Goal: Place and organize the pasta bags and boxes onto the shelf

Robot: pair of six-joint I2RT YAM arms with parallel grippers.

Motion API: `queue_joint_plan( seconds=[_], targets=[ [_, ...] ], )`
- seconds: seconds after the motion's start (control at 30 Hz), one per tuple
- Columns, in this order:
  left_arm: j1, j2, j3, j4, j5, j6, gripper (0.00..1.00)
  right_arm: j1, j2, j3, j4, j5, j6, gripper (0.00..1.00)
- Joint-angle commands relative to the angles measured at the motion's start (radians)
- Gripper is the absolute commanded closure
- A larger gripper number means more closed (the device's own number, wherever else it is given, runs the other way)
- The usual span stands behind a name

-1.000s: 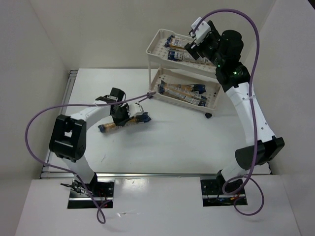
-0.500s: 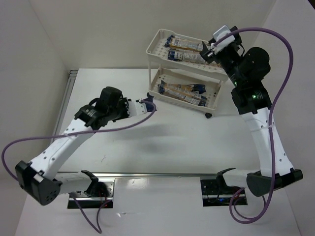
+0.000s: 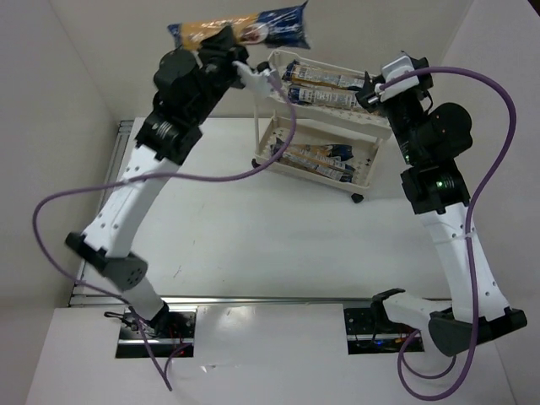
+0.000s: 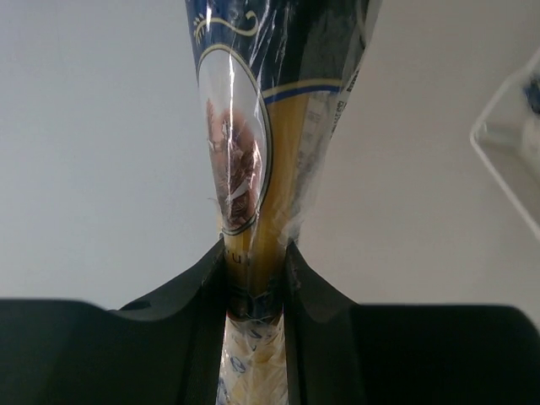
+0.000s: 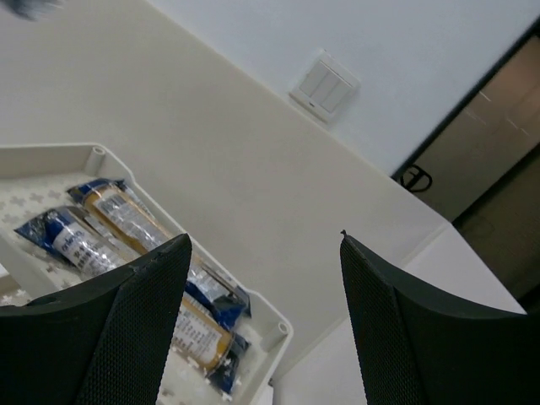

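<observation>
While our left gripper (image 4: 254, 253) is clenched around the middle of one spaghetti packet (image 3: 240, 28), we hold that packet high in the air. It lies roughly level, up and to the left of the shelf (image 3: 272, 57) and apart from it. Our right gripper (image 5: 266, 245) hangs at the right end of the shelf's top tier, just above the rim, its jaws parted with nothing between them. On the top tier we see two packets (image 3: 325, 78) lying side by side along the tray. On the lower tier two more packets (image 3: 308, 154) lie the same way. The shelf stands on the white table (image 3: 253, 245).
</observation>
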Motion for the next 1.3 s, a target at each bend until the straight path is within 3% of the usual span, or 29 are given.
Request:
queue_joint_plan(
  seconds=[0.0, 0.07, 0.13, 0.27, 0.37, 0.5, 0.6, 0.67, 0.77, 1.1, 1.2, 1.27],
  targets=[
    [-0.022, 0.229, 0.279, 0.086, 0.153, 0.078, 1.00, 0.006, -0.087, -0.065, 0.114, 0.102, -0.021, 0.24],
    [-0.034, 0.370, 0.477, 0.085, 0.196, 0.067, 1.00, -0.017, -0.114, -0.078, 0.153, 0.131, -0.008, 0.24],
    [-0.058, 0.435, 0.538, 0.085, 0.219, 0.090, 1.00, -0.064, -0.147, -0.087, 0.169, 0.154, 0.042, 0.24],
    [-0.100, 0.533, 0.550, 0.126, 0.228, 0.094, 1.00, -0.153, -0.196, -0.087, 0.173, 0.138, 0.097, 0.24],
    [-0.109, 0.596, 0.628, 0.125, 0.229, 0.084, 1.00, -0.162, -0.225, -0.101, 0.160, 0.116, 0.107, 0.20],
    [-0.118, 0.596, 0.601, 0.111, 0.229, 0.084, 0.99, -0.173, -0.237, -0.120, 0.137, 0.105, 0.107, 0.17],
    [-0.127, 0.569, 0.541, 0.130, 0.218, 0.050, 0.83, -0.173, -0.237, -0.120, 0.128, 0.085, 0.117, 0.17],
    [-0.127, 0.569, 0.530, 0.139, 0.206, 0.038, 0.49, -0.173, -0.237, -0.120, 0.114, 0.065, 0.117, 0.16],
    [-0.127, 0.569, 0.530, 0.175, 0.173, 0.016, 0.32, -0.173, -0.228, -0.120, 0.105, 0.065, 0.117, 0.16],
    [-0.127, 0.509, 0.495, 0.252, 0.120, -0.027, 0.19, -0.173, -0.228, -0.120, 0.087, 0.033, 0.108, 0.14],
    [-0.127, 0.463, 0.515, 0.326, 0.080, -0.036, 0.09, -0.173, -0.228, -0.120, 0.078, 0.033, 0.108, 0.14],
    [-0.127, 0.412, 0.515, 0.436, 0.039, -0.050, 0.09, -0.173, -0.219, -0.111, 0.078, 0.042, 0.123, 0.13]
  ],
)
